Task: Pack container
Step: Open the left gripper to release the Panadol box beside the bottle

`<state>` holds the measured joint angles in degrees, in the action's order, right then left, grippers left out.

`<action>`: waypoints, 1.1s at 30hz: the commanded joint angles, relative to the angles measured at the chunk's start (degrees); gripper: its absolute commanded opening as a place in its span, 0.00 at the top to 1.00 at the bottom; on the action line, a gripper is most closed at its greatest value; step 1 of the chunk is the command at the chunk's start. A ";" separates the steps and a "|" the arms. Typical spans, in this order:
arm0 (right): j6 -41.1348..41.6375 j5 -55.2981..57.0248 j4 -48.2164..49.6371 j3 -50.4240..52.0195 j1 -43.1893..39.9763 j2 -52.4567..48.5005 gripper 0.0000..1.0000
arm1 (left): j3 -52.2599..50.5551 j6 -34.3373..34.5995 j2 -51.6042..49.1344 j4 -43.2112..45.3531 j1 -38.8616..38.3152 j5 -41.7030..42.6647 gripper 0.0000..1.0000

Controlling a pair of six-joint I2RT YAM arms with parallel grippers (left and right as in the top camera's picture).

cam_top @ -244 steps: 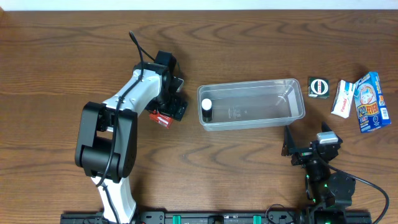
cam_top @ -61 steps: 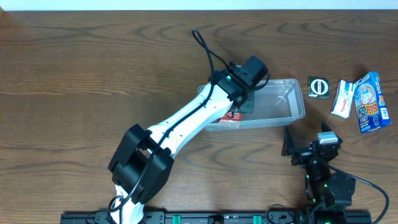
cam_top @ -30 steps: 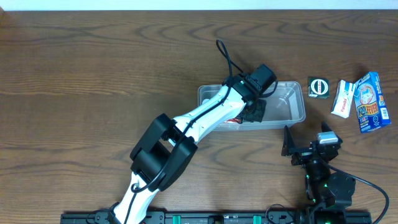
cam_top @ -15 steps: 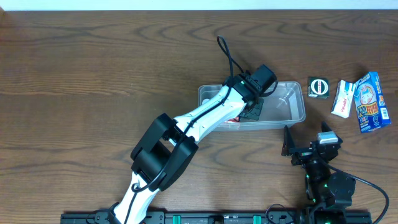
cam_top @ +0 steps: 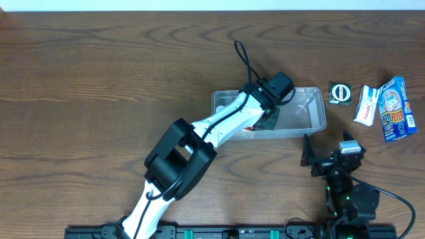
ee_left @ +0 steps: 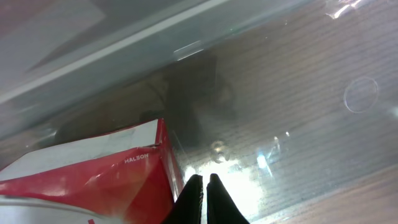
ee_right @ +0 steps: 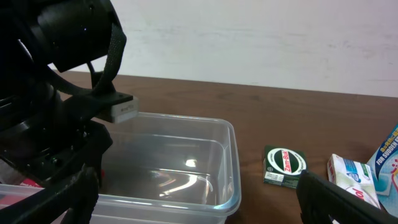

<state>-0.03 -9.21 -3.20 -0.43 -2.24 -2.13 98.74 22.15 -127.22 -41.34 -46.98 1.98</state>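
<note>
The clear container [cam_top: 317, 106] stands in the middle of the table. My left gripper [cam_top: 268, 120] reaches down into it, near its floor. In the left wrist view the black fingertips [ee_left: 203, 184] are pressed together with nothing between them. A red and white packet [ee_left: 93, 169] lies on the container floor just left of them, seen from overhead as a red patch [cam_top: 249, 127] beside the arm. My right gripper [cam_top: 327, 147] stands open near the front right edge, its fingers [ee_right: 339, 199] spread wide, facing the container [ee_right: 231, 163].
Right of the container lie a green and black packet [cam_top: 340, 92] [ee_right: 284, 167], a white packet [cam_top: 366, 105] [ee_right: 352, 177] and a blue box [cam_top: 394, 108]. The left arm [cam_top: 219, 126] stretches diagonally across the container's left half.
The left arm has brought the red packet from the table on the left into the container. Over the last second its gripper has barely shifted. The right arm has not moved.
</note>
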 commanded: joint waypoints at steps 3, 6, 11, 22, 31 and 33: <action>-0.02 -0.24 -0.24 0.11 -0.79 0.07 0.01 | 0.87 -1.14 -0.72 -0.52 0.09 -2.27 0.94; -0.02 -0.26 -0.24 0.11 -0.79 0.07 0.01 | 0.87 -1.09 -0.72 -0.57 0.09 -4.26 0.94; -0.02 -0.24 -0.24 0.11 -0.79 0.07 0.01 | 0.90 -0.87 -0.50 -1.18 0.09 -6.36 0.94; -0.02 -0.26 -0.24 0.11 -0.79 0.07 0.01 | 0.90 -0.92 -0.46 -2.67 0.09 -7.17 0.94; -0.02 -0.24 -0.24 0.11 -0.79 0.07 0.01 | 0.94 -0.94 0.09 -3.82 0.09 -7.63 0.94; -0.02 -0.24 -0.24 0.11 -0.79 0.07 0.01 | 0.94 -0.94 0.37 -3.78 0.09 -7.63 0.94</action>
<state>-0.03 -9.21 -3.20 -0.43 -2.24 -2.13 98.94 22.02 -127.22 -44.21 -47.00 -4.51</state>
